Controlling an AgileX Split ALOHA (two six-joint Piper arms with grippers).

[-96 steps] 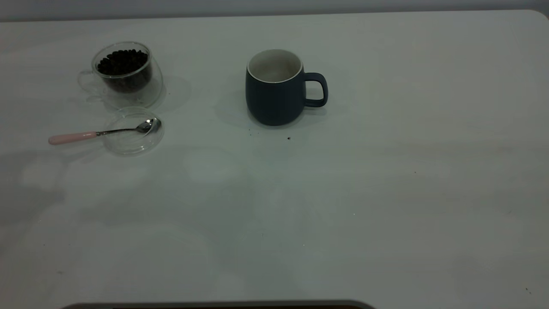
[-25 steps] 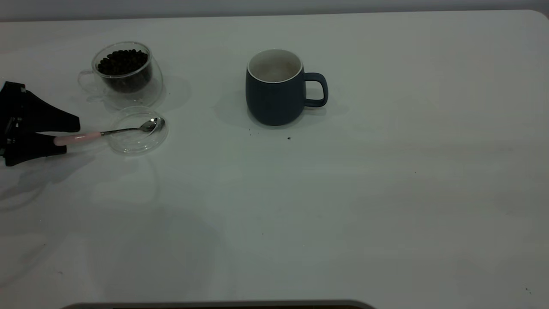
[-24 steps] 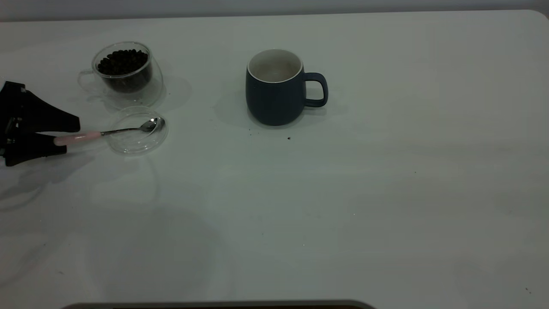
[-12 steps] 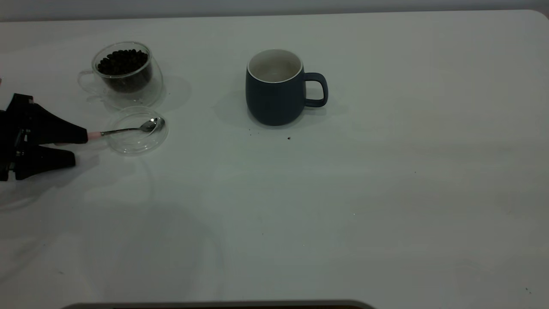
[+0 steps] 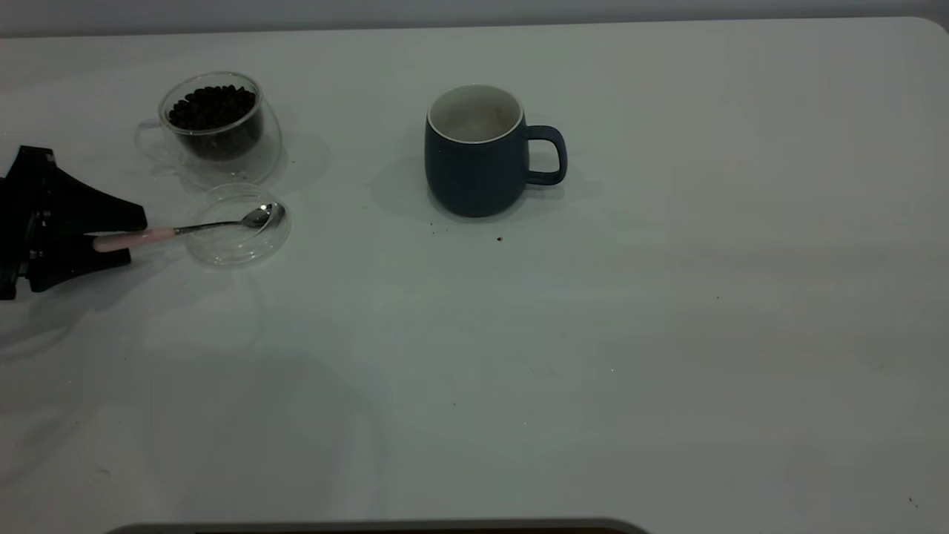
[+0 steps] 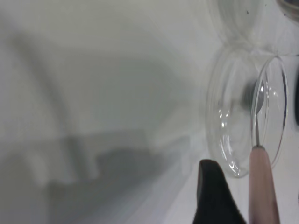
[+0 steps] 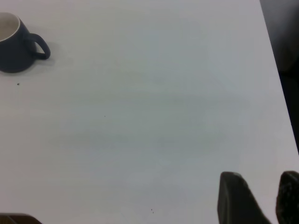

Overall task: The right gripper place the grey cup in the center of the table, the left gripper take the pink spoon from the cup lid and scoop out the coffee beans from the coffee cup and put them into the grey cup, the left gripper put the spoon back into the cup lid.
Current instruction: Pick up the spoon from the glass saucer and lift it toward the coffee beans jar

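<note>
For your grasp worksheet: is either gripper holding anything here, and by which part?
The left gripper has its jaws around the pink handle end of the spoon; a firm grip cannot be told. The right gripper holds nothing.

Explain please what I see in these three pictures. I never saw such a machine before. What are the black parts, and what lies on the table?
This is a robot with two arms at a white table. One picture looks down from outside; the other two come from small cameras on each arm's wrist.

The black shape at the table's left edge is the left gripper, a two-fingered claw. Its fingers sit on both sides of the pink spoon handle. The spoon's bowl rests in a clear glass cup lid.

Behind the lid stands a glass coffee cup full of beans. Near the middle is the grey cup, which looks empty.

The right gripper shows only in its own wrist picture, holding nothing, far from the cup.
</note>
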